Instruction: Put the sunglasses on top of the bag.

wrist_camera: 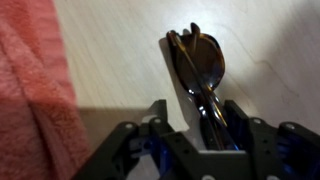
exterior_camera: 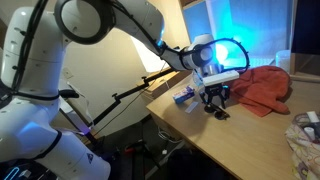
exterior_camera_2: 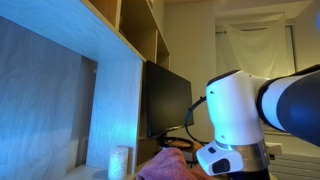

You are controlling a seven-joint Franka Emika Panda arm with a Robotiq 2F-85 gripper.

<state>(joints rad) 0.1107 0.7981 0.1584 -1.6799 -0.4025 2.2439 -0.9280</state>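
Note:
The dark folded sunglasses (wrist_camera: 203,62) lie on the light wooden table (wrist_camera: 120,50), with their lenses pointing away from me in the wrist view. My gripper (wrist_camera: 205,125) straddles their near end, and both fingers are closing toward the frame. In an exterior view the gripper (exterior_camera: 214,100) is low over the table with the sunglasses (exterior_camera: 217,112) under it. The salmon-red towel (exterior_camera: 265,88) lies just beside the gripper. It fills the left edge of the wrist view (wrist_camera: 35,90) and shows low in an exterior view (exterior_camera_2: 165,165).
A blue object (exterior_camera: 185,97) lies on the table next to the gripper. A patterned cloth (exterior_camera: 305,135) lies at the table's near corner. A dark monitor (exterior_camera_2: 165,100) and a white cup (exterior_camera_2: 120,160) stand by the wall shelves. The table edge (exterior_camera: 190,130) runs close by.

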